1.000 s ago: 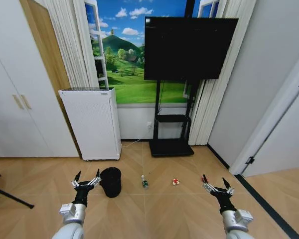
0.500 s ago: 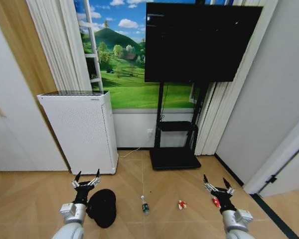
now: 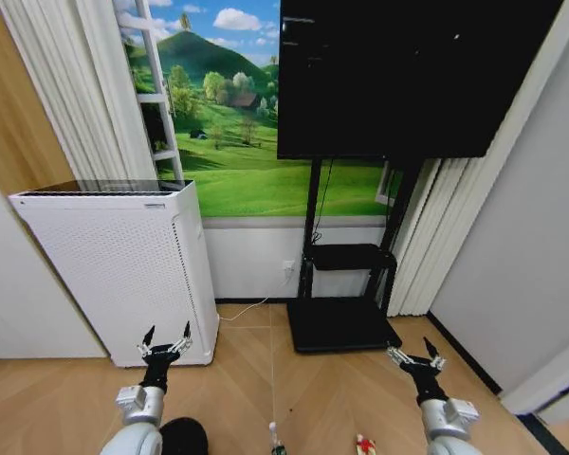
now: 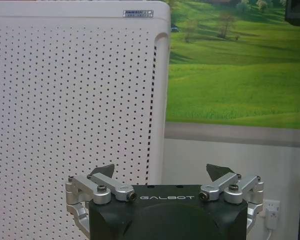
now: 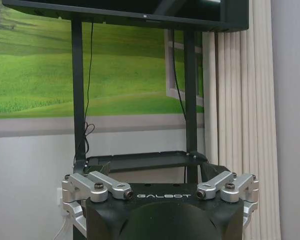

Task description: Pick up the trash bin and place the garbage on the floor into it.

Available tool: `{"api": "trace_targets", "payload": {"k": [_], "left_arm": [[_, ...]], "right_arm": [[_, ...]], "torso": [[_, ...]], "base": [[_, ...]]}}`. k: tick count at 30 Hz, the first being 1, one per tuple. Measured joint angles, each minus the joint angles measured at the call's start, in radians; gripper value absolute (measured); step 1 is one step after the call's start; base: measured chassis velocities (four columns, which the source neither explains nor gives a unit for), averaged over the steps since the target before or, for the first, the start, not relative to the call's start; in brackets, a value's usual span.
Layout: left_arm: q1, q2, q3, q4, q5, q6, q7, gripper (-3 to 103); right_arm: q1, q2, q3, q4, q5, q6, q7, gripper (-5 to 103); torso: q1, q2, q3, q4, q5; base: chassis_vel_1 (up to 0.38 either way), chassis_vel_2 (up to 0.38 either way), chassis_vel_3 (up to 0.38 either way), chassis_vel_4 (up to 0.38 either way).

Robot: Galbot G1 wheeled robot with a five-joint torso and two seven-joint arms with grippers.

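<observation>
Tan parquet floor (image 3: 247, 389) runs from the robot's base to the wall, and the task's things lie at the near edge of the head view. Closest is the trash bin (image 3: 184, 437), a black round shape just beside the left arm and a little to its inner side, low and cut by the frame. Near it, toward the middle, stands the small bottle (image 3: 275, 439) with its white cap up, so its long axis looks about upright. Farther right lies a red-and-white wrapper (image 3: 364, 445).

Both arms are held forward above the floor. The left gripper (image 3: 164, 338) has its fingers spread wide and holds nothing; the right gripper (image 3: 411, 356) is also spread wide and empty. The bin lies below and behind the left gripper, so I judge the left arm is the nearer one and must reach down and back.

Beyond them stand a white perforated air purifier (image 3: 114, 270), then a black TV stand (image 3: 339, 322), the dark screen (image 3: 408, 76) and a green landscape picture (image 3: 237, 142).
</observation>
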Motion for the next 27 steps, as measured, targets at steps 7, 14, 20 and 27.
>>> {"api": "trace_targets", "payload": {"k": [7,14,20,27], "left_arm": [[0.005,-0.006,0.000,0.000,-0.015,0.000,-0.007,100],[0.008,-0.009,0.008,-0.004,-0.035,-0.015,-0.007,100],[0.008,-0.011,0.009,0.002,-0.004,-0.021,-0.011,100],[0.009,-0.012,0.009,0.004,0.000,-0.022,-0.011,100]], "right_arm": [[-0.001,0.003,0.000,-0.013,-0.032,0.035,0.001,100],[-0.003,0.004,0.000,-0.017,-0.035,0.037,-0.003,100],[-0.004,0.007,-0.002,-0.020,-0.039,0.041,-0.006,100],[-0.004,0.008,-0.004,-0.021,-0.042,0.042,-0.008,100]], "torso": [[-0.002,0.001,-0.001,-0.0012,-0.0020],[-0.001,0.001,-0.001,-0.0010,-0.0012],[-0.008,-0.014,-0.008,-0.0010,-0.0013],[-0.020,-0.041,-0.024,-0.0011,-0.0014]], "base": [[0.033,-0.039,-0.060,0.031],[0.015,-0.020,-0.028,0.012],[0.000,0.000,0.000,0.000],[0.000,0.000,0.000,0.000]]}}
